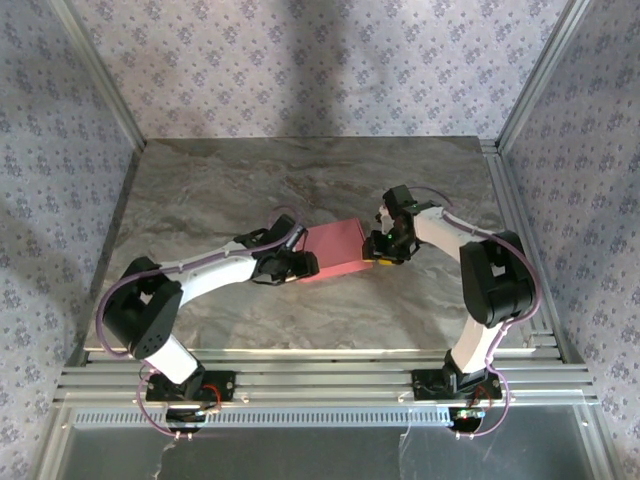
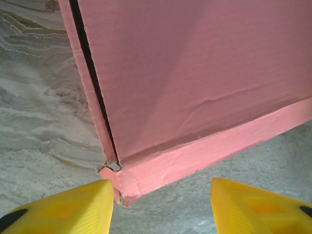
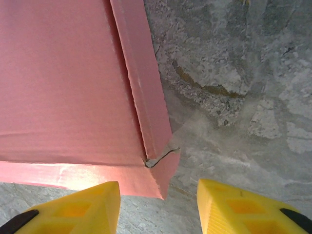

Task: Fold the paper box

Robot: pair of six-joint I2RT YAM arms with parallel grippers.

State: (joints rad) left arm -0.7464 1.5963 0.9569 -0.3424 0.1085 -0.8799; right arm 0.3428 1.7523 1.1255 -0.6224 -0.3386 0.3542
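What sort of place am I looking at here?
Probably a test booth in a lab. Two robot arms are bolted to metal rails at the edge of a marble-patterned table, flowered panels in a metal frame wall it in, and a pink cardboard box lies between the arms.

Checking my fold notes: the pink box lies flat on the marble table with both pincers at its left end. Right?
Not quite. In the top external view the paper box lies flat on the table with the left pincer at its left end and the right pincer at its right end.
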